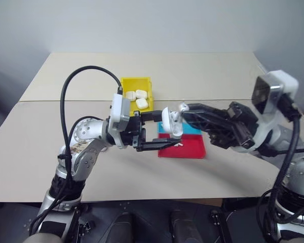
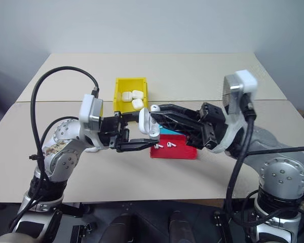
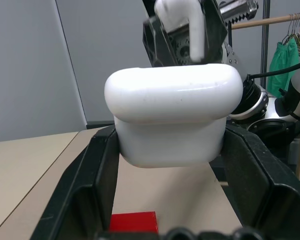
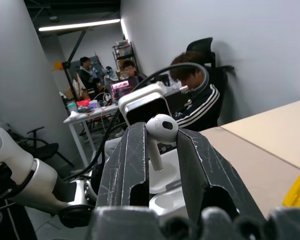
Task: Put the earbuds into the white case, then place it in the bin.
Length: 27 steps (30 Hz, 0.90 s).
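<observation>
Left claw point(image 2: 140, 135) clamped tight on the white case point(image 2: 145, 123), lid flipped open, held up in the air over the bench point(image 2: 202, 76), above the near edge of the blue-and-red tray point(image 2: 180, 152). Left wrist view has the case point(image 3: 172, 117) wedged between both my fingers point(image 3: 92, 175), touching each side.

Right claw point(image 2: 156, 108) pinching one earbud point(image 4: 160, 134), fingers nearly closed on the stem, bud head sticking out past the tips. That earbud point(image 1: 183, 107) sits right at the open case, just above the body; can't tell if the stem has entered its slot. In the right wrist view the open case point(image 4: 166, 186) is directly behind the held bud.

Two more earbuds point(image 2: 165, 146) lie loose on the red part of the tray, near each other, apart from both claws.

Yellow bin point(image 1: 138, 94) sits farther back on the bench, just beyond the tray, with three closed white cases point(image 1: 137, 97) inside, bunched together. Held case is well clear of the bin.

People at desks point(image 4: 97, 80) show in the background of the right wrist view, one seated close by point(image 4: 197, 102).
</observation>
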Available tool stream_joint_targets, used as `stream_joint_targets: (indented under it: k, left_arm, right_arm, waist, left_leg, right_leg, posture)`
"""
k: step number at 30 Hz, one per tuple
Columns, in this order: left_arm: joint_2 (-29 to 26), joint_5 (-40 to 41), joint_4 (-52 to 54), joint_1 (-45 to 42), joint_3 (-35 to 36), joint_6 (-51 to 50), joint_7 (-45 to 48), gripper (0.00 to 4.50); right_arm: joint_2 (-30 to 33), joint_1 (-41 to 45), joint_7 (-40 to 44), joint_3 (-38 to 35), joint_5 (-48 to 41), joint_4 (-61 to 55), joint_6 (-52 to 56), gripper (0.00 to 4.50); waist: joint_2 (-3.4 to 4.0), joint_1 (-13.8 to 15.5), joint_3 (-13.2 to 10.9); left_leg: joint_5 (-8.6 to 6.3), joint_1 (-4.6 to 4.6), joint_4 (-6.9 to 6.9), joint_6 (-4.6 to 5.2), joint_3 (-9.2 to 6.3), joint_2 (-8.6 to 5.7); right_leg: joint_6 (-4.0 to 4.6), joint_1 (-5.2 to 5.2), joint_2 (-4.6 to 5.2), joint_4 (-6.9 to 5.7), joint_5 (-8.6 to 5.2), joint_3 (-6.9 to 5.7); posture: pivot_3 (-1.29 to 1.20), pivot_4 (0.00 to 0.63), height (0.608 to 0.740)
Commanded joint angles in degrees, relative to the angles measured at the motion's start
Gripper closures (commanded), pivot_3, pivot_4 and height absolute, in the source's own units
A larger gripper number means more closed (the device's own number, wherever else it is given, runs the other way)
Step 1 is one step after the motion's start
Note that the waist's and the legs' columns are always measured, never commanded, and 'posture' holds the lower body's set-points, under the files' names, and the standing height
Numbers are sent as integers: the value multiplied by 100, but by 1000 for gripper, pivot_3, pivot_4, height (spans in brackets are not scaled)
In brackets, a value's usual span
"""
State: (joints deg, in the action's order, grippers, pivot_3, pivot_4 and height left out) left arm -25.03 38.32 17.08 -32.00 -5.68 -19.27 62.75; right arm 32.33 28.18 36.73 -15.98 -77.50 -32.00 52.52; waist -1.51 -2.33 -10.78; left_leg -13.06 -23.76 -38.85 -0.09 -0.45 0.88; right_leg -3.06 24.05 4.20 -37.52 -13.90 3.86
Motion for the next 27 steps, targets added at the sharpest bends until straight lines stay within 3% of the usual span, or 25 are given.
stream_joint_targets:
  k: [1,27]
  left_arm:
    - [36,0,181,-17,105,142,-39,1741]
    - [138,-194,158,15,99,223,-135,1741]
  right_arm:
    - [91,-111,122,88,217,-28,-277,3840]
    - [301,-524,566,478,916,-49,-761,3840]
  waist:
    - [0,6,0]
    - [0,11,0]
  left_leg:
    - [0,0,0,0,0,0]
    - [0,-1,-1,0,-1,0]
  right_leg:
    - [0,0,0,0,0,0]
    - [-2,0,0,1,1,0]
  posture:
    - [0,150,740]
    - [0,150,740]
